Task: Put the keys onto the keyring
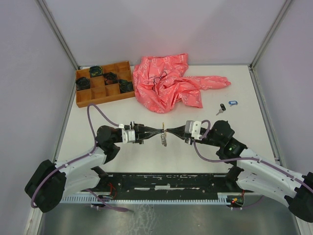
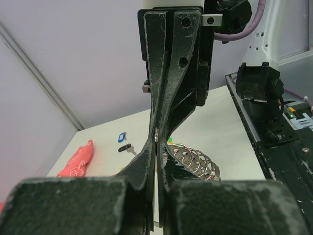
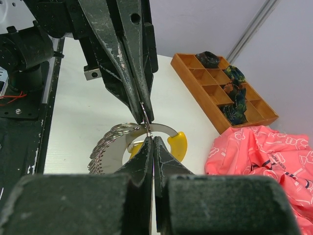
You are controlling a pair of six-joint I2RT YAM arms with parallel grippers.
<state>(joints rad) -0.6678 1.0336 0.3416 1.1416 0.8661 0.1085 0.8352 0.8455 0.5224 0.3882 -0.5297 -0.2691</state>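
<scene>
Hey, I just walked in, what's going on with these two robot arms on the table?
The two arms meet tip to tip over the middle of the table. The left gripper and the right gripper are both pinched shut on the keyring, whose silvery coils droop between them. A blue-tagged key and a black-tagged key lie loose on the table off to the right, not yet on the ring.

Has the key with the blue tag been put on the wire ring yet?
No: the blue-tagged key lies loose on the table, far from the keyring.
</scene>
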